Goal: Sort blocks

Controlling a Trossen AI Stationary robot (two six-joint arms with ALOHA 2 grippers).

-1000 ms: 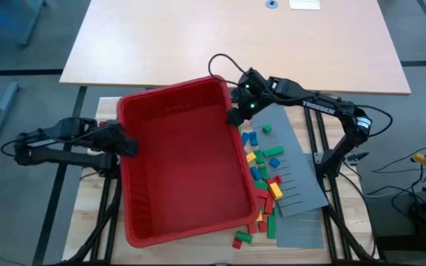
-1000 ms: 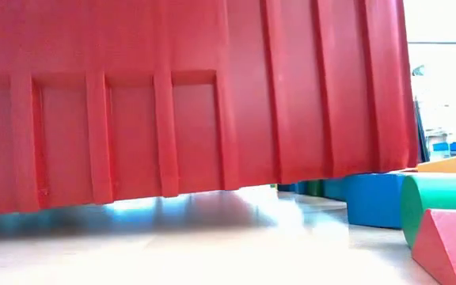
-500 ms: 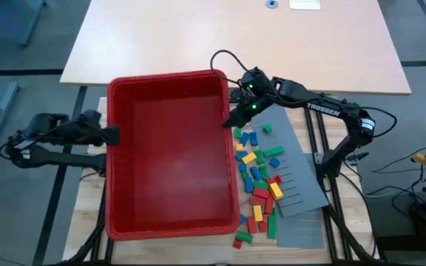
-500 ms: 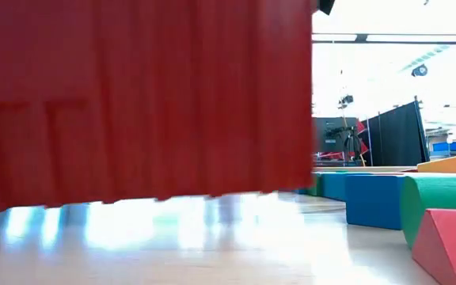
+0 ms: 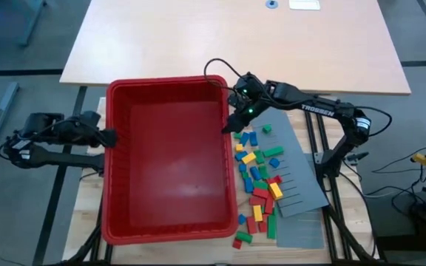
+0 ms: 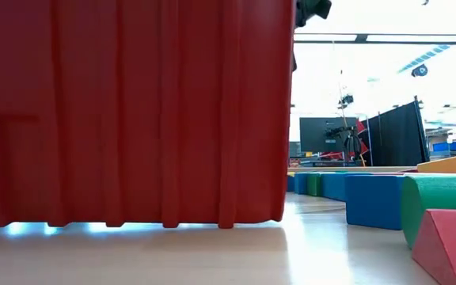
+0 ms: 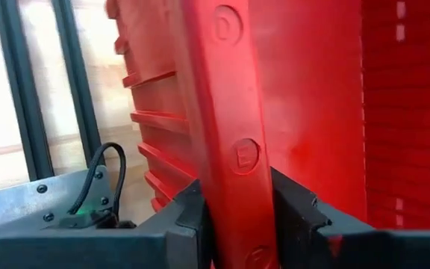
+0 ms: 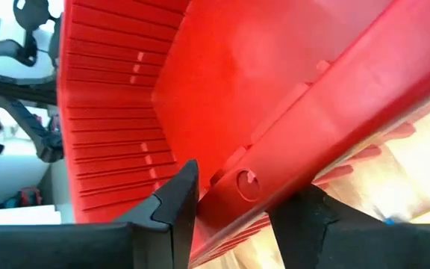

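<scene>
The big red plastic bin is held just above the wooden surface, covering most of its left and middle; from above its floor looks bare. The left claw is clamped over the bin's left rim, one finger on each side of the wall in the left wrist view. The right claw pinches the bin's right rim near the far right corner the same way.

The small rectangular blocks in red, green, blue and yellow lie outside the bin in a loose strip along its right wall, towards the surface's right edge; some rest on the flat grey slotted panel. There are a few dozen, too crowded to count by colour.

A second ago the bin was skewed and lifted at one side; half a second ago nearly square; now it is square and its base is still slightly above the surface in the low view. The blocks lie as before.
</scene>
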